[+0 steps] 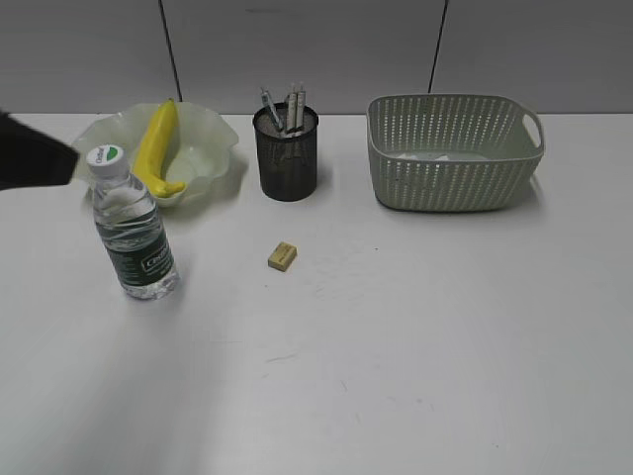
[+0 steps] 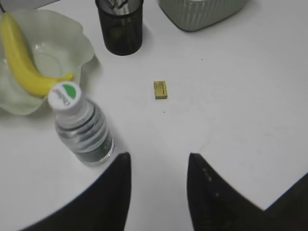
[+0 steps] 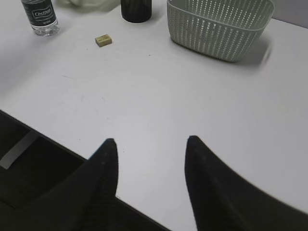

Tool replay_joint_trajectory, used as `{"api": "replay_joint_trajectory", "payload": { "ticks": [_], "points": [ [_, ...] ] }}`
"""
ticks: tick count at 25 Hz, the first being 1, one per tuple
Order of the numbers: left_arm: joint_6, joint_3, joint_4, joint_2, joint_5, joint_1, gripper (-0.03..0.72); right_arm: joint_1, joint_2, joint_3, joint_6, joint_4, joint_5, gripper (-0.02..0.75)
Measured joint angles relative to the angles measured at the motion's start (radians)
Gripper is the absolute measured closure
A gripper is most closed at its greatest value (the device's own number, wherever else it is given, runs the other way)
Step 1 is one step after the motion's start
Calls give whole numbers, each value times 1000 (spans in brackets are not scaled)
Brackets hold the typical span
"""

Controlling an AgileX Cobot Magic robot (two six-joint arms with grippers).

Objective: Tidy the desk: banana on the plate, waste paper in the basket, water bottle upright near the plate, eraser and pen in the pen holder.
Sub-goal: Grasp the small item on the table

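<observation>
1. On the desk (image 1: 415, 327): one water bottle (image 1: 135, 230) upright near the plate (image 1: 213, 139), one banana (image 1: 158, 146) in it, one eraser (image 1: 282, 256), one pen holder (image 1: 287, 153), one basket (image 1: 453, 150).
2. My left gripper (image 2: 159, 163) and right gripper (image 3: 150, 144) are both about half open, holding nothing.

banana (image 1: 158, 143): 1
plate (image 1: 213, 134): 1
water bottle (image 1: 134, 233): 1
pen holder (image 1: 287, 158): 1
pens (image 1: 292, 107): 3 are counted in the holder
eraser (image 1: 282, 256): 1
basket (image 1: 453, 153): 1
</observation>
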Motion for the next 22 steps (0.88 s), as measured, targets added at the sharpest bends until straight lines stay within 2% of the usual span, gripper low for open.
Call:
{"api": "replay_joint_trajectory", "payload": {
  "ticks": [6,10,14,22],
  "points": [
    [64,-232,-11,372,-10,-74,391,0,0,0,0,0,1,367],
    [68,-367,-12,581,-25,-124,342,0,0,0,0,-2,1,367],
    [49,-477,-19,741,-33,-131,273,0,0,0,0,-3,1,367],
    [14,-677,-18,1000,64,-131,249,0,0,0,0,-3,0,367]
  ]
}}
